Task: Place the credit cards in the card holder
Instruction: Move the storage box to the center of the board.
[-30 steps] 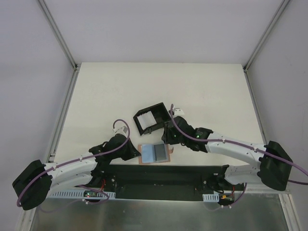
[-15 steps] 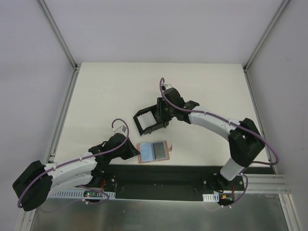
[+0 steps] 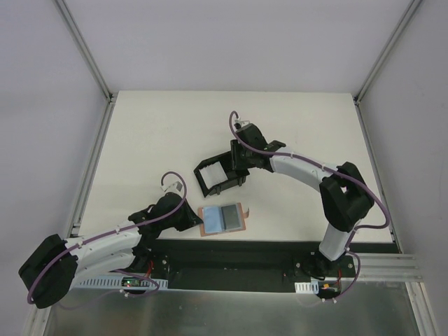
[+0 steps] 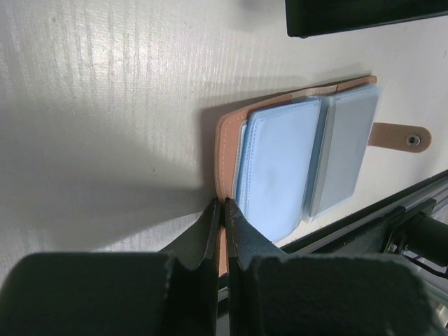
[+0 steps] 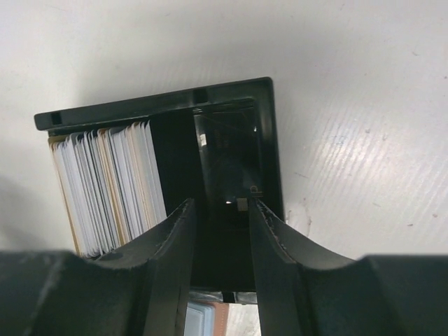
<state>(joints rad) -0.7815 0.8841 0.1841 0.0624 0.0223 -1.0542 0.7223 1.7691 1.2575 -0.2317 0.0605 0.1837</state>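
Cream tabletop (image 3: 175, 126), grey walls (image 3: 210, 42); left gripper (image 4: 224, 204) pinched on card holder (image 4: 225, 147) edge; right gripper (image 5: 220, 206) part-open over black box (image 5: 161, 100), empty.

Top view you get is bright, flat and even: the table (image 3: 175, 133) shows no glare, only soft faint shadows under both arms. Left wrist view is dimmer; a wide soft shadow lies on the table near the lens beside the card holder (image 4: 221, 140), its clear sleeves carry a mild sheen, and the left gripper (image 4: 222, 204) bulk is dark and out of focus. Right wrist: right gripper (image 5: 220, 204) blurred up close, stacked cards (image 5: 112, 185) sharp, the black box (image 5: 271, 140) floor throws a small glossy reflection
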